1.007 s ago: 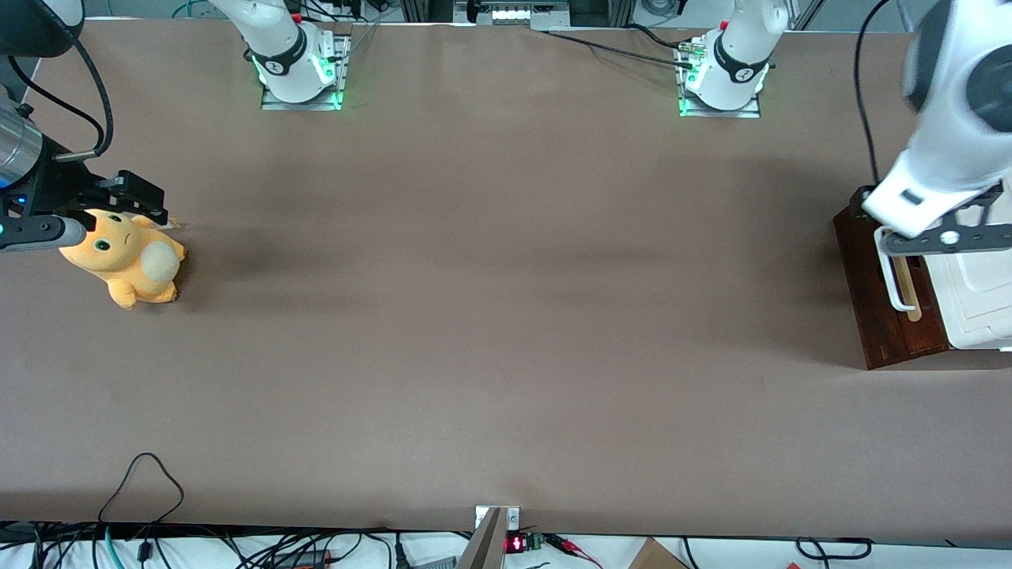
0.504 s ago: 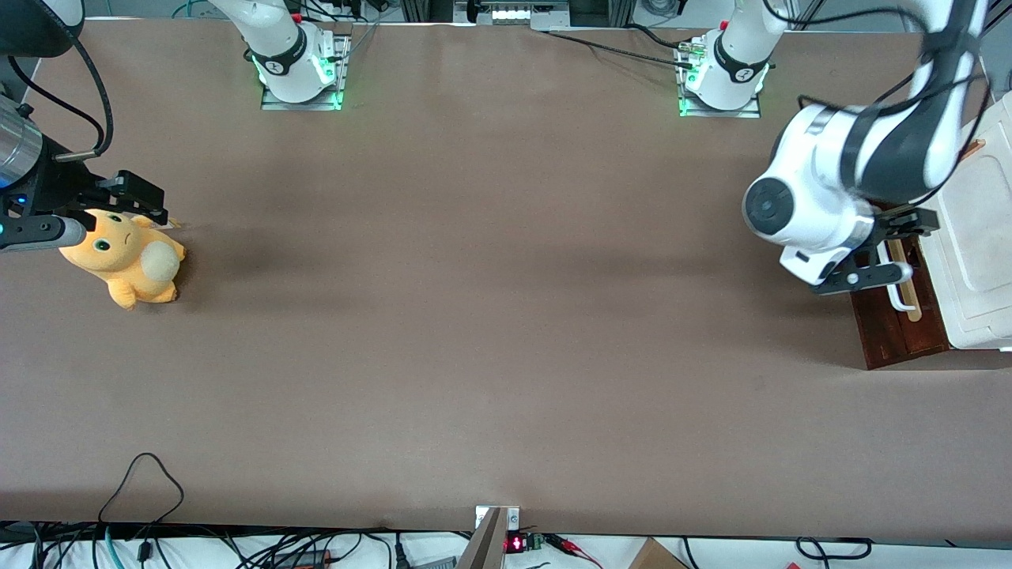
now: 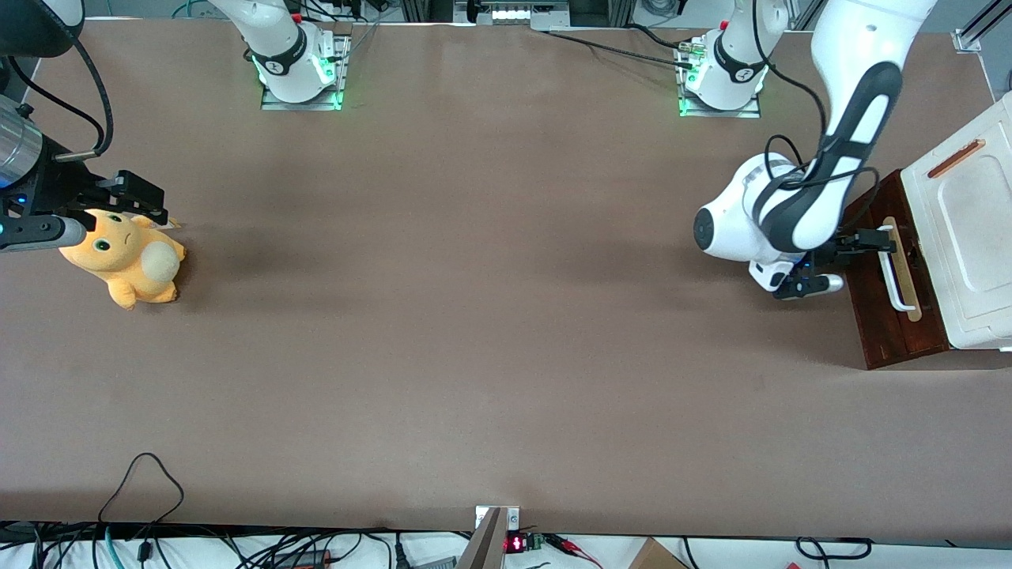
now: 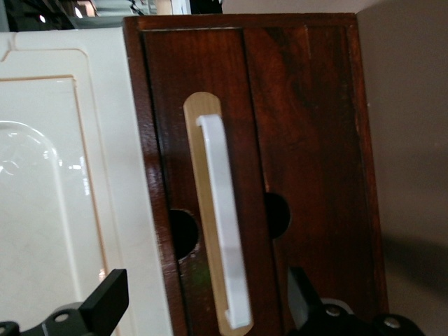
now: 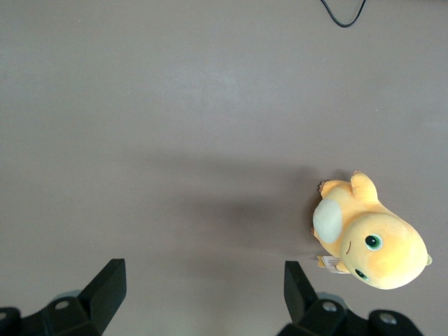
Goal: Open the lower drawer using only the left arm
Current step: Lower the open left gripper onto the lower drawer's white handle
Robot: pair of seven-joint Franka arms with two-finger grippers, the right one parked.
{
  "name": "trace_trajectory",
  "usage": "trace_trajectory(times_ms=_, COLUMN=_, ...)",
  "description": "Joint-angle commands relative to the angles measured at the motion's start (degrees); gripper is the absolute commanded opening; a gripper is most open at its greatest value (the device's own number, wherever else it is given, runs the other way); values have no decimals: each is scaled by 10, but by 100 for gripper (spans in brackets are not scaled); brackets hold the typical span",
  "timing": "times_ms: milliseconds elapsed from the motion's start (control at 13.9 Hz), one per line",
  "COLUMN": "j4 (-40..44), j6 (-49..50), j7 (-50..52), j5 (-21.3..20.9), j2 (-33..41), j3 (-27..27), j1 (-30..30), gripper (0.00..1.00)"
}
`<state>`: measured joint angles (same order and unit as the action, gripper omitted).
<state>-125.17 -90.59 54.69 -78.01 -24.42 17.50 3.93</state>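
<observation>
The lower drawer (image 3: 874, 308) shows its dark red-brown front at the working arm's end of the table, under the white cabinet top (image 3: 961, 237). The upper drawer's white loop handle (image 3: 897, 276) lies on a pale wood strip. No light wood inside shows. My left arm (image 3: 791, 213) bends down in front of the drawer, and its gripper (image 3: 850, 261) stands open just off the drawer front. In the left wrist view the drawer (image 4: 308, 140) fills only part of the frame. There the handle (image 4: 224, 231) runs between the two spread black fingertips of the gripper (image 4: 206, 287), and neither touches it.
An orange plush toy (image 3: 126, 257) lies toward the parked arm's end of the table and also shows in the right wrist view (image 5: 371, 238). The working arm's base (image 3: 719, 71) stands at the table's edge farthest from the camera. Cables (image 3: 142, 482) trail over the edge nearest the camera.
The left arm has swung off the cabinet top and come down in front of the drawer. Its gripper now faces the handle. The drawer has not moved.
</observation>
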Motion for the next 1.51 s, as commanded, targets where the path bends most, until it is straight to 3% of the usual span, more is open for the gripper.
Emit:
trace_trajectory(times_ms=0, j4=-20, j6=-8, j7=79, j5=-66, j2=-23, j3=-3, j1=8, gripper=100)
trace_trajectory(times_ms=144, j4=-24, j6=-5, j7=94, j5=-104, j2=-31, j3=-18, j1=18, gripper=100)
trace_trajectory(times_ms=360, j4=-25, j6=-3, j7=94, j5=-107, j2=-34, j3=-20, j1=23, gripper=92)
trace_trajectory(times_ms=576, j4=-25, j6=5, j7=96, j5=-107, j2=-36, j3=-21, j1=26, gripper=62)
trace_trajectory(times_ms=719, j4=-25, j6=6, j7=97, j5=-107, j2=-38, j3=-21, j1=27, gripper=48)
trace_trajectory(times_ms=1223, j4=-25, j6=11, j7=101, j5=-108, j2=-40, j3=-27, j1=34, gripper=46)
trace_trajectory(times_ms=1439, j4=-25, j6=11, j7=101, j5=-117, j2=-44, j3=-28, j1=34, gripper=37)
